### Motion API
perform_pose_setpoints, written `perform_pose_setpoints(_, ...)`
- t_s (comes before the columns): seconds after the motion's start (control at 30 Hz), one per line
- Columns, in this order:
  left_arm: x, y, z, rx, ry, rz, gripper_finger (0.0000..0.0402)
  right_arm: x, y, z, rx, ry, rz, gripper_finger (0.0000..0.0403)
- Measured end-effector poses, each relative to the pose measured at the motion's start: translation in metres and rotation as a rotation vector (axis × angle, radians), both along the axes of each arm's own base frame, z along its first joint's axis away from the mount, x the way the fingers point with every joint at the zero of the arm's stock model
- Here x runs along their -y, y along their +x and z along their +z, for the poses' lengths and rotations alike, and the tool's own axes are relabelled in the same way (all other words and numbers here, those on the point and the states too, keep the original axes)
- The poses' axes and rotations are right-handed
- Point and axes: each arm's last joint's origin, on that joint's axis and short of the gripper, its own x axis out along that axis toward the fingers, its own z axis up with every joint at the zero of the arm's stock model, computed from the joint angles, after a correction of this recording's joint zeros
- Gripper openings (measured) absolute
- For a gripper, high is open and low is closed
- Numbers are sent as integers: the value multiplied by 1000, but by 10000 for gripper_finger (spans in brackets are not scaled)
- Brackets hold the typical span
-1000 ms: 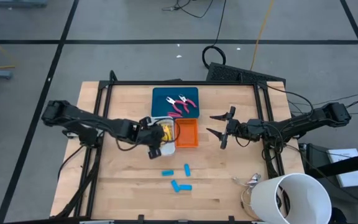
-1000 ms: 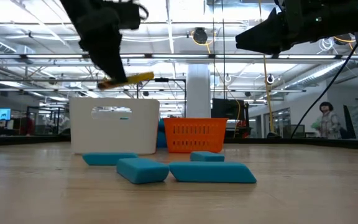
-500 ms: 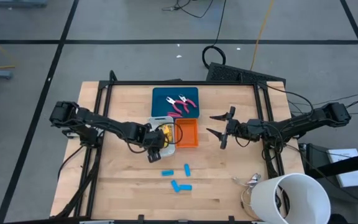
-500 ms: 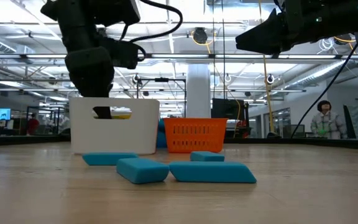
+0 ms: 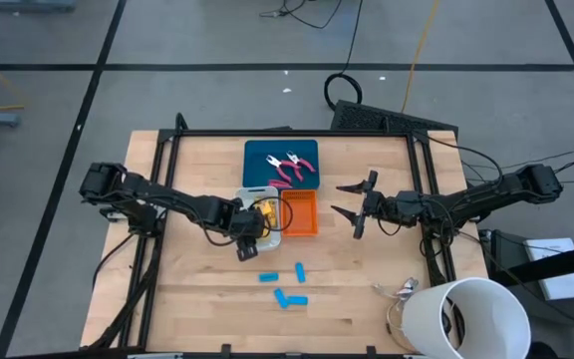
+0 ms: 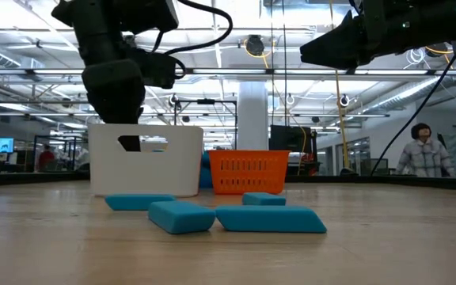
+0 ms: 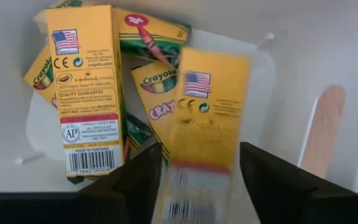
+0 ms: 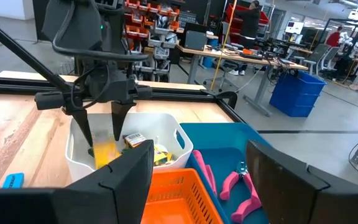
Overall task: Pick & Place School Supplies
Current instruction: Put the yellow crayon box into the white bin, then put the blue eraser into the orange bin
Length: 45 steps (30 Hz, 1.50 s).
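Note:
My left gripper stands open over the white tray, fingers pointing down into it. A yellow crayon box shows blurred between and below its fingers, apart from them. Several more yellow boxes lie in that tray. Two pink-handled pliers lie in the teal tray. Four blue pieces lie flat on the table near its front. My right gripper hovers open, right of the orange tray.
The white, orange and teal trays sit close together at the table's middle. A big white cup stands at the near right corner, with crumpled foil beside it. A person walks in the room behind. Bare wood lies left and right of the blue pieces.
My left gripper has moved slightly toward the table's right and gone down over the white tray. The yellow box that it carried level at its fingertips now shows blurred below them, dropping into the tray. The right arm has kept still.

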Motion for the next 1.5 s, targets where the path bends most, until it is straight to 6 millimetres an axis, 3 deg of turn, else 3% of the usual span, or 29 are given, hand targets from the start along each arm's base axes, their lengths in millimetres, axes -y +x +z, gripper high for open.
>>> perform_pose_setpoints(0.3, -1, -1, 2, -12, 24, -83, 287, 0, 0, 0, 0, 0, 0, 247)
perform_pose_setpoints(0.5, 3, 4, 30, -8, -5, -76, 291, 0, 0, 0, -1, 0, -1, 247)
perform_pose_setpoints(0.73, 37, 15, 65, 114, 60, -226, 292, 0, 0, 0, -3, 0, -2, 247)
perform_pose_setpoints(0.87, 63, 17, 69, 220, 35, -274, 292, 0, 0, 0, -3, -1, -2, 247)
perform_pose_setpoints(1.0, 86, 18, 54, 215, 27, -327, 292, 0, 0, 0, -3, -1, -2, 247)
perform_pose_setpoints(1.23, 117, 27, 3, 99, 38, -361, 292, 0, 0, 0, -3, -1, -2, 247)
perform_pose_setpoints(1.5, 119, 39, -37, 32, 61, -275, 292, 0, 0, 0, 1, 0, -1, 247)
